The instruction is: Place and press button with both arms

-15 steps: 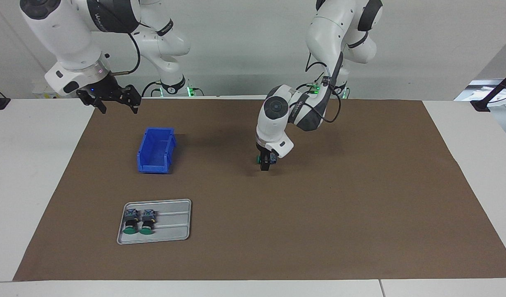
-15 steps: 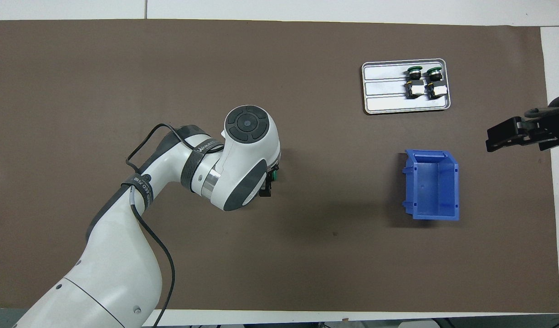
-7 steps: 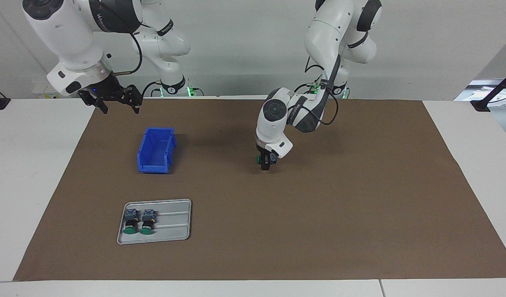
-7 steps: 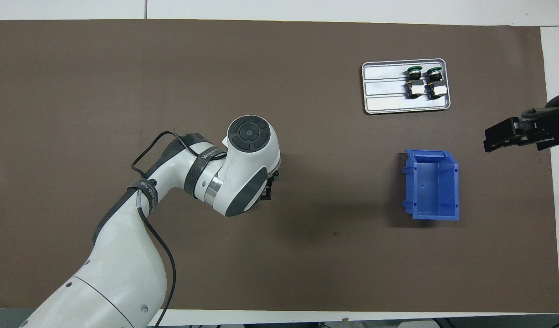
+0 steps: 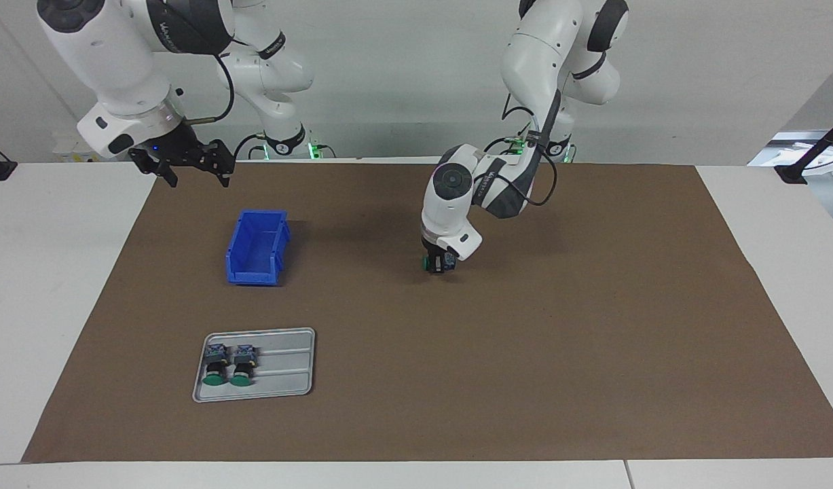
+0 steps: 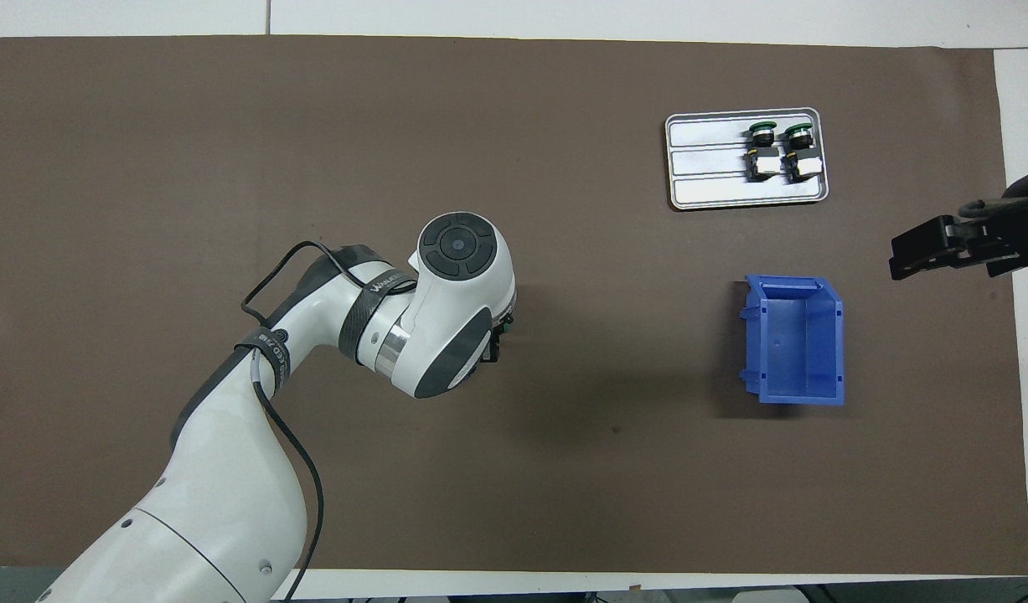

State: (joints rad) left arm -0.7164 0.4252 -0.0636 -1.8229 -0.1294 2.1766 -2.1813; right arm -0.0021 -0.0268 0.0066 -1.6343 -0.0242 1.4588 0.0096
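Two claws are in our sight. Our left claw (image 5: 438, 263) is down at the middle of the brown mat (image 5: 525, 353), and the button (image 5: 430, 263) sits right at its tip, green cap turned toward the right arm's end of the bench (image 5: 56, 285). From above, the left arm's wrist covers nearly all of it; only a sliver of green shows at the claw (image 6: 495, 335). We cannot tell whether the left claw is clenched on the button or released from it, nor whether the button rests on the mat.

Our right claw (image 5: 189, 168) hangs in the air over the middle of the mat's edge at the right arm's end, fingers spread and grasping nothing; that arm waits.

We see a blue bin (image 5: 257, 247) on the mat, and farther from the robots a grey tray (image 5: 287, 367). Two more buttons (image 5: 228, 363) lie side by side on the tray, green caps pointing away from the robots.
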